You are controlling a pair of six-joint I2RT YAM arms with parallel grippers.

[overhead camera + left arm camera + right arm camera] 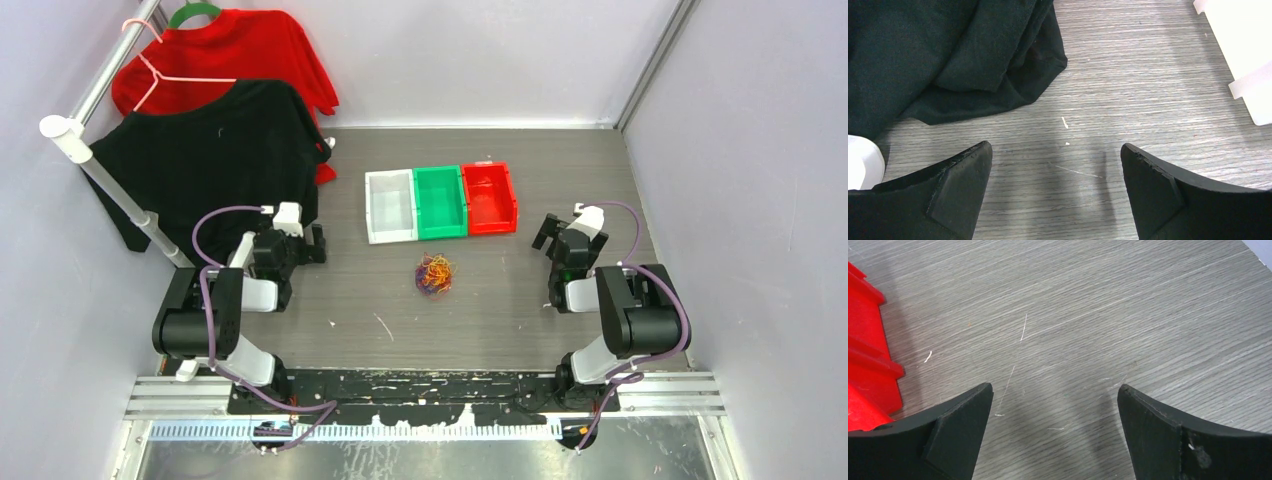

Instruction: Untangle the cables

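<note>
Nearest the arm bases, over the grey table (480,320), both grippers have their fingers spread wide: the left gripper (1055,155) by the hem of a black shirt (923,55), the right gripper (1055,392) beside a red bin (865,340). Between them, well apart from both, the cables (434,274) lie in one tangled orange and purple clump. Beyond it, a white bin (390,205) and a green bin (440,200) stand in a row with the red bin. Farthest back hangs a red shirt (235,50).

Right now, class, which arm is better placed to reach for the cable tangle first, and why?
Right, marginally. The cables lie about midway between both open grippers, but the right gripper hangs over bare table, while the left gripper sits beside the black shirt.
</note>
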